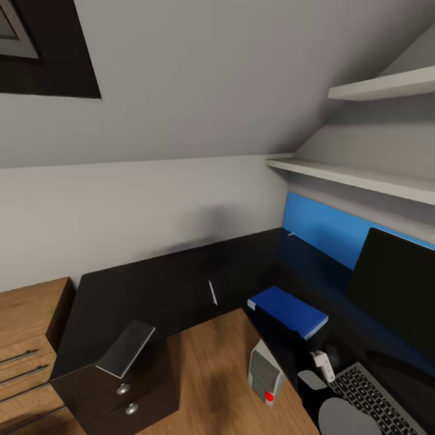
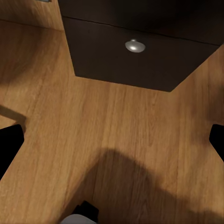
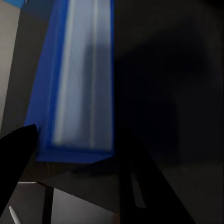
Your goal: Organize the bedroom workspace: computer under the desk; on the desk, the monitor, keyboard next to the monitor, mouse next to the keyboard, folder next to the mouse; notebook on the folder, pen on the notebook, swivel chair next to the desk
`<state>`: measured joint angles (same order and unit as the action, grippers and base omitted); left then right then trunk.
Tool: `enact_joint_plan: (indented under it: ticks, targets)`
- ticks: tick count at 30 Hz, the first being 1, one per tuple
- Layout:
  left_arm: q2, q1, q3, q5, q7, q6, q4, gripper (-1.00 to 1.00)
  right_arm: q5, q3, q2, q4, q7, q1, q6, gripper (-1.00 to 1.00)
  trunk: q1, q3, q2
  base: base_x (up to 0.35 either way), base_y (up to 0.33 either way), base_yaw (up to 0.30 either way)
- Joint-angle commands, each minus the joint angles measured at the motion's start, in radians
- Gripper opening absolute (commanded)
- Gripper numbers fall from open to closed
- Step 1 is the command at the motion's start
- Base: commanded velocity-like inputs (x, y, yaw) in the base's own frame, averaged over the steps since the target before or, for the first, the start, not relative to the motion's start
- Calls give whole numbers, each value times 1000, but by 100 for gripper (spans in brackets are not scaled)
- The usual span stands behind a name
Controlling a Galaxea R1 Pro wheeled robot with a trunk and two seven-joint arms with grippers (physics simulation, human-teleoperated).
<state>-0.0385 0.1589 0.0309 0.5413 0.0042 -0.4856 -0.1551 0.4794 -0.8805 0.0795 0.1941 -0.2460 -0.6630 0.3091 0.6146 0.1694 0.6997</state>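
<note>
The blue folder is held over the black desk [image 1: 151, 290], with the monitor [image 1: 396, 284] and the keyboard [image 1: 374, 396] to its right. The thin pen [image 1: 212, 293] lies mid-desk. The grey notebook [image 1: 127, 347] rests at the corner over the drawer unit. A small white thing [image 1: 323, 364] sits by the keyboard; I cannot tell if it is the mouse. The computer [image 1: 266, 377] stands on the floor at the desk's edge. My right gripper [image 3: 116, 149] holds the folder [image 3: 77, 79]. My left gripper [image 2: 112, 144] is open over the floor. The swivel chair is out of view.
A light-wood drawer chest [image 1: 24, 338] stands left of the desk. The black drawer unit [image 2: 135, 60] with its silver knob [image 2: 135, 45] faces my left gripper. Two wall shelves [image 1: 362, 175] and a blue wall panel [image 1: 326, 226] are behind the monitor.
</note>
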Motion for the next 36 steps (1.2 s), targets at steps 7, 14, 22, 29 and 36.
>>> enact_joint_plan:
  ticks: [7, 14, 22, 29, 36]
  targets:
    - [0, 1, 3, -3, 0, -2, 0, 100, 10, -2, 0, -1, -8, -1, 2, -100, 0, 9, 1, 0, 0, -124]
    - [0, 1, 3, -3, 0, -2, 0, 100, 9, -2, 1, -2, -6, -1, -1, -100, 0, 11, 1, 0, 0, -25]
    - [0, 1, 3, -3, 0, -2, 0, 100, 8, -2, 3, -10, -8, -1, -1, -100, 0, 17, 1, 87, 0, -77]
    - [0, 1, 4, -3, 0, -2, 0, 100, 9, -2, 0, -17, -5, -1, -1, -100, 0, 20, 1, 14, 0, -41]
    - [0, 1, 3, -3, 1, -2, 0, 100, 8, -2, 0, -18, -6, -1, -1, -100, 0, 20, 1, 1, 0, -2]
